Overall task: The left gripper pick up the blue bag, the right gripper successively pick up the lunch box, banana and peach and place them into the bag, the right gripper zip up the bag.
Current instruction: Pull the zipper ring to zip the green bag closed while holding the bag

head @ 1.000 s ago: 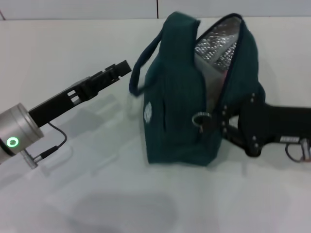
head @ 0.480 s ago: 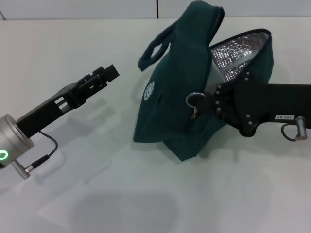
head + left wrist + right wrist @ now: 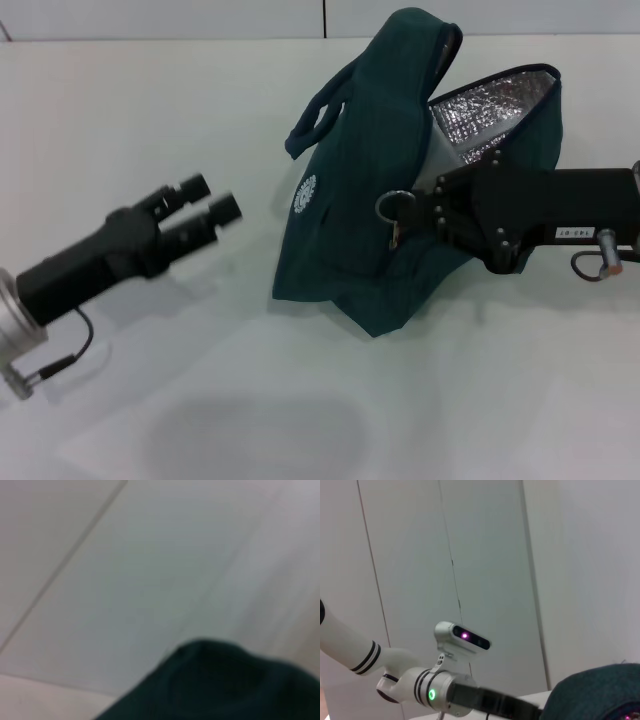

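The blue bag [image 3: 360, 220] leans tilted on the white table, its mouth open and the silver foil lining [image 3: 490, 105] showing. My right gripper [image 3: 412, 212] reaches in from the right and is shut on the ring zipper pull [image 3: 393, 206] at the bag's front seam. My left gripper [image 3: 210, 197] is open and empty, well left of the bag and clear of its handle [image 3: 315, 118]. The bag's fabric shows in the left wrist view [image 3: 225, 685] and the right wrist view [image 3: 600, 695]. The lunch box, banana and peach are out of view.
The white table [image 3: 150, 100] runs back to a pale wall. The right wrist view shows my left arm [image 3: 435, 692] and its wrist camera [image 3: 463, 636] against wall panels.
The bag has tilted to the right as my right gripper pulled up and left at the zipper. My left gripper has drawn back from the handle, lowered and turned, fingers apart.
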`<move>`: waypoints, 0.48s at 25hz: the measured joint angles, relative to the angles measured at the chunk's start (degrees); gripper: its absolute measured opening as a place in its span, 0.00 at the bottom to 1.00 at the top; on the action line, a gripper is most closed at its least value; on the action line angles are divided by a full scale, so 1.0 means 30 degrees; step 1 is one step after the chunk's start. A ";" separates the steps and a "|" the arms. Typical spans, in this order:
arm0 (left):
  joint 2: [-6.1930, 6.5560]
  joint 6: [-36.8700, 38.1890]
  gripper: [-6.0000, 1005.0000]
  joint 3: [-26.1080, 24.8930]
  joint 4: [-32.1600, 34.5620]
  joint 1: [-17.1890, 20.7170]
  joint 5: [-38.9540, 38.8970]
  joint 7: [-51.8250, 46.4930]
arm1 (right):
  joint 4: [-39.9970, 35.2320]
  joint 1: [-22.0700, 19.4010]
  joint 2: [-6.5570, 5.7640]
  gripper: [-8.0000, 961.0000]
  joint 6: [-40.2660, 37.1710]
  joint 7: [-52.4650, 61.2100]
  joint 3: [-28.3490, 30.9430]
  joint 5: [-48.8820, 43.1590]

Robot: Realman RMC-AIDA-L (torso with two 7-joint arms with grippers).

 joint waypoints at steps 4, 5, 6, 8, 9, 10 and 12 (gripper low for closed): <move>-0.0177 0.0978 0.87 0.0021 0.0836 0.0291 0.1714 0.2275 | 0.0089 0.0221 -0.0112 0.02 0.0000 0.0337 -0.0001 -0.0032; -0.0265 0.1163 0.87 0.0021 0.0993 0.0367 0.1924 0.2720 | 0.0093 0.0266 -0.0114 0.02 0.0000 0.0378 -0.0001 -0.0050; -0.0365 0.1292 0.87 0.0022 0.1112 0.0412 0.2029 0.3081 | 0.0102 0.0339 -0.0115 0.02 0.0005 0.0445 -0.0001 -0.0086; -0.0523 0.1458 0.87 0.0060 0.1178 0.0405 0.2258 0.3677 | 0.0119 0.0512 -0.0115 0.02 0.0116 0.0611 -0.0001 -0.0246; -0.0552 0.1502 0.87 0.0166 0.1167 0.0324 0.2373 0.3903 | 0.0131 0.0579 -0.0113 0.02 0.0201 0.0706 -0.0001 -0.0344; -0.0577 0.1528 0.87 0.0371 0.1108 0.0181 0.2485 0.4103 | 0.0141 0.0638 -0.0112 0.02 0.0293 0.0790 -0.0001 -0.0415; -0.0617 0.1530 0.87 0.0728 0.1005 -0.0092 0.2528 0.4239 | 0.0158 0.0740 -0.0108 0.02 0.0404 0.0904 -0.0001 -0.0524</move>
